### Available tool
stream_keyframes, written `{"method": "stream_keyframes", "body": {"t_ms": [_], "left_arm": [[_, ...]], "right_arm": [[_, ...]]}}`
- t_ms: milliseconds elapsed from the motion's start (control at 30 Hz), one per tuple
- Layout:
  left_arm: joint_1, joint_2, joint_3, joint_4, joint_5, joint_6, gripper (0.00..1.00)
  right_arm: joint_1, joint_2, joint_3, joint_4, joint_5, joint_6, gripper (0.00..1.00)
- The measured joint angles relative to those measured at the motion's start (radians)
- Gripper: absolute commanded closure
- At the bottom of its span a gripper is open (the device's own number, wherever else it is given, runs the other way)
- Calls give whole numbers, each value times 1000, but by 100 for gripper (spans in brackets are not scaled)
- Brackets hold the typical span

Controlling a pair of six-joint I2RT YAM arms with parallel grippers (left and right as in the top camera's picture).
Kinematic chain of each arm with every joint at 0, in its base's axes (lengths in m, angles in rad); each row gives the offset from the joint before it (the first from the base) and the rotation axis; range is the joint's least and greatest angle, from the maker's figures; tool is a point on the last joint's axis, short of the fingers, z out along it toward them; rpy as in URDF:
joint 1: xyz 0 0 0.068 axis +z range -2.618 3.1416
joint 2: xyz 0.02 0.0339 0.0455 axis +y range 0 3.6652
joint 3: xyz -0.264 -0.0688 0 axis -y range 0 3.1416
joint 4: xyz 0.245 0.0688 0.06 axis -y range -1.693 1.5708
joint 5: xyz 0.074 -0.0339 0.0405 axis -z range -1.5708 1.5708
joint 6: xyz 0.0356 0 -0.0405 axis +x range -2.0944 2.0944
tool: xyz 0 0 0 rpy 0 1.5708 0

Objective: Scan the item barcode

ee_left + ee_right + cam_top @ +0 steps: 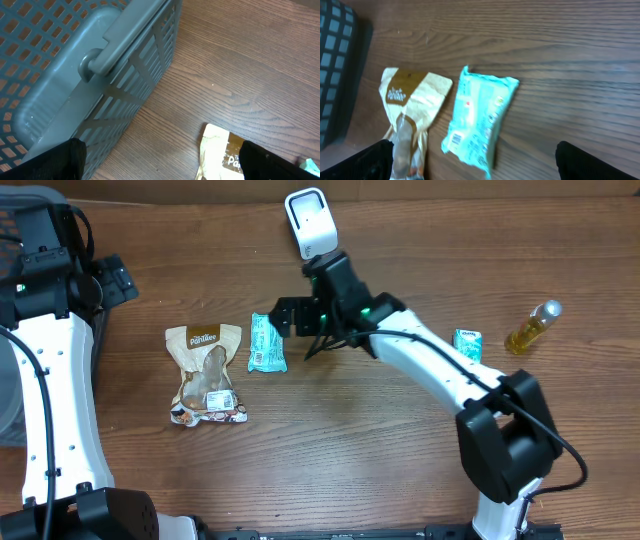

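A white barcode scanner [311, 222] stands at the back of the table. A teal snack packet [266, 343] lies flat near the middle, and its small barcode label shows at its near end in the right wrist view [480, 120]. My right gripper [287, 320] hovers open just right of and above the packet, holding nothing; the right gripper [480, 172] frames the packet's near end between its black fingers [370, 162]. A cream and brown pouch [206, 375] lies left of the packet. My left gripper [116, 280] is open and empty at the far left; the left gripper [160, 167] hangs over bare wood.
A grey slotted basket [75, 65] sits at the table's left edge beside the left arm. The pouch's top [220, 155] lies by the left gripper's right finger. A small teal packet [467, 345] and a bottle of yellow liquid [532, 328] lie at the right.
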Motion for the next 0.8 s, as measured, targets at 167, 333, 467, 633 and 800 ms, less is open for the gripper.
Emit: {"method": "stream_keyframes", "body": {"t_ms": [167, 333, 467, 633, 800], "left_arm": [[0, 0, 0, 0, 0, 0, 1], [0, 0, 0, 0, 0, 0, 0], [0, 0, 0, 0, 0, 0, 1], [0, 0, 0, 0, 0, 0, 1], [0, 0, 0, 0, 0, 0, 0]], "right_arm": [[24, 77, 0, 63, 36, 46, 12], [24, 149, -1, 108, 46, 61, 42], [26, 161, -2, 150, 43, 71, 47], [42, 194, -2, 198, 43, 71, 51], [55, 245, -2, 207, 43, 71, 68]]}}
